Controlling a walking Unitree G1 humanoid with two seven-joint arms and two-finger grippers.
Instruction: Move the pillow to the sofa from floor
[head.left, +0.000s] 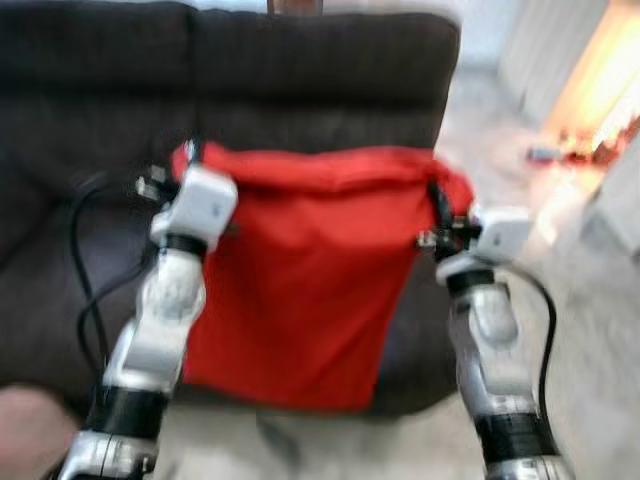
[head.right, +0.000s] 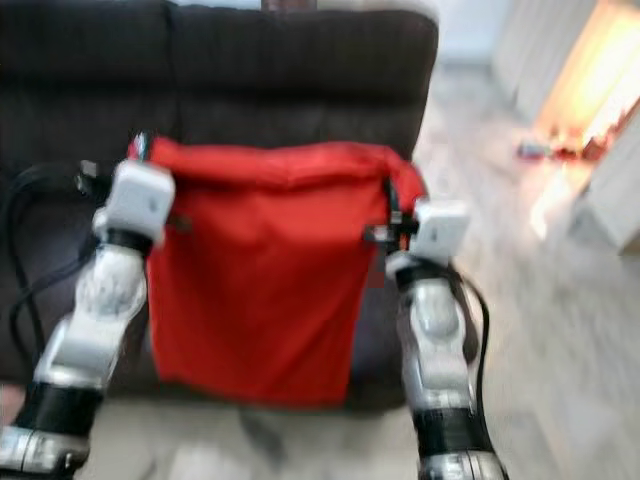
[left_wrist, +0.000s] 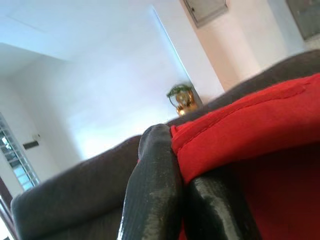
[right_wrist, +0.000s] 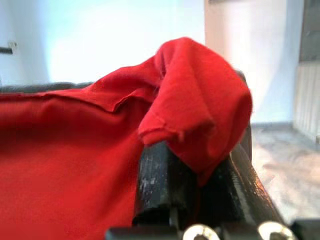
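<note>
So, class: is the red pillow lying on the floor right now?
No: the red pillow hangs off the floor before the sofa, pinched by left gripper and right gripper.

A home living room: a wide dark brown fabric sofa (head.left: 100, 110) stands on a pale marbled tile floor (head.left: 590, 330), white walls (left_wrist: 125, 75) rise behind it, and a small potted plant (left_wrist: 182, 98) sits beyond the sofa's back.

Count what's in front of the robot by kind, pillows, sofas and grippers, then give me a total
Red pillow: 1
Dark sofa: 1
Grippers, left gripper and right gripper, each shut on a top corner of the pillow: 2
Total: 4
</note>
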